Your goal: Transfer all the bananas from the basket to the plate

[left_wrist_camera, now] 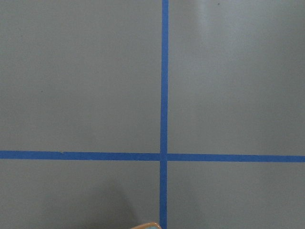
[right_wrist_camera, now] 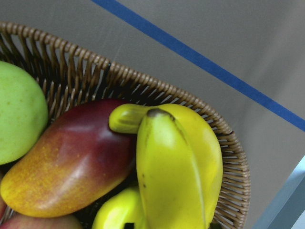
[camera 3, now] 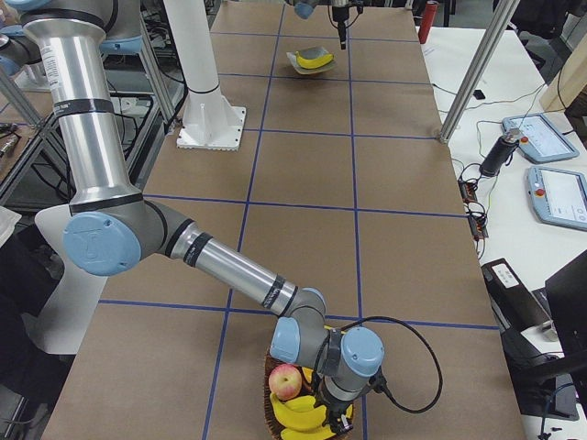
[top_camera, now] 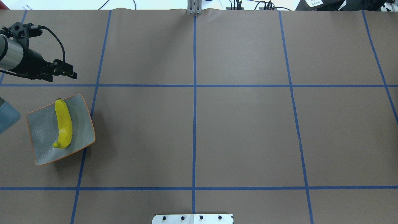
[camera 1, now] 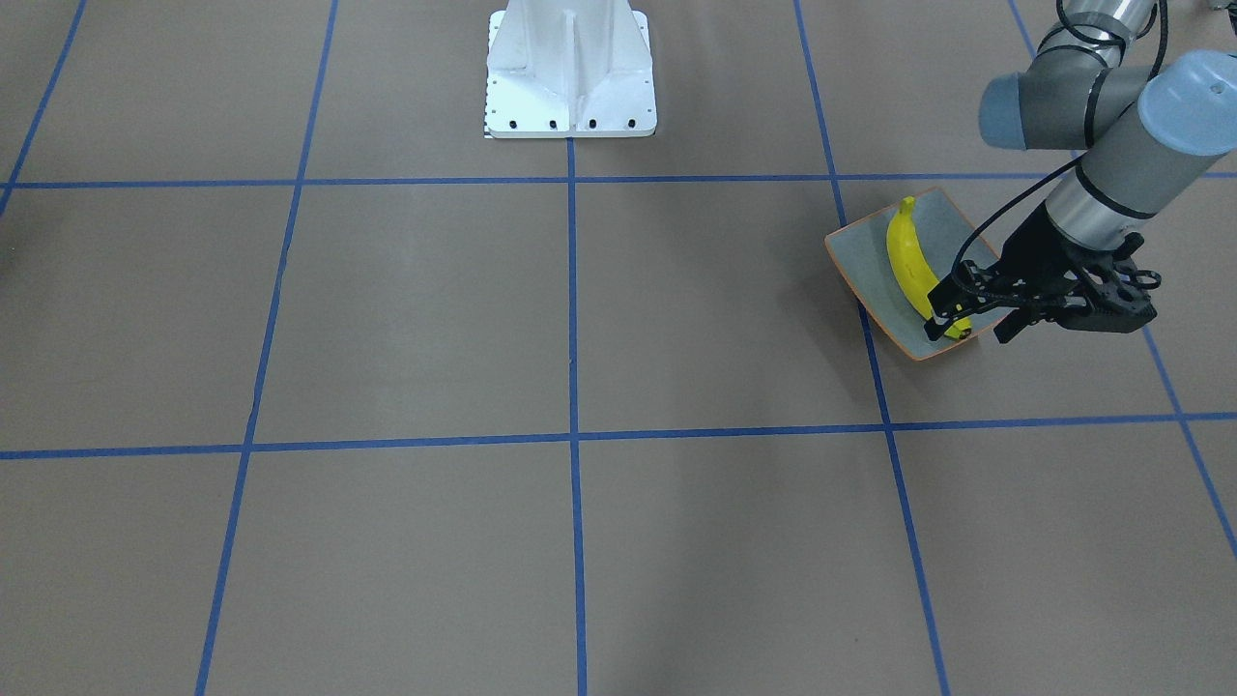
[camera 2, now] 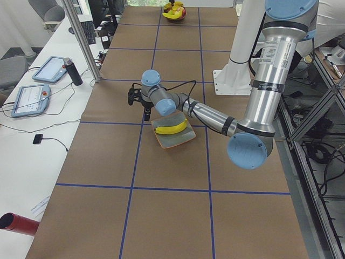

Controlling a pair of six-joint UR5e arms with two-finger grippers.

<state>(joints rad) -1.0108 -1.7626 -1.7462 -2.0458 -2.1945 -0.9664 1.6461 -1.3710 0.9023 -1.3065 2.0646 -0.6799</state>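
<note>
One banana [top_camera: 64, 123] lies on the plate [top_camera: 43, 137] at the table's left; more bananas [right_wrist_camera: 178, 167] sit in the basket [right_wrist_camera: 143, 90] under the right gripper [camera 3: 332, 414], can't tell its state. Left gripper [top_camera: 67, 71] is open, empty.

Left arm is stretched low across the table, its gripper [top_camera: 70, 72] hovering with the fingers spread wide. Right gripper [camera 3: 332, 403] points straight down, can't tell its state.

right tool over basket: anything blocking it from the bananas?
Nothing visible does. In the right wrist view a banana lies on top in the basket, uncovered; the red-orange mango sits beside it, touching, not over it. Right tool: can't tell its state.
</note>
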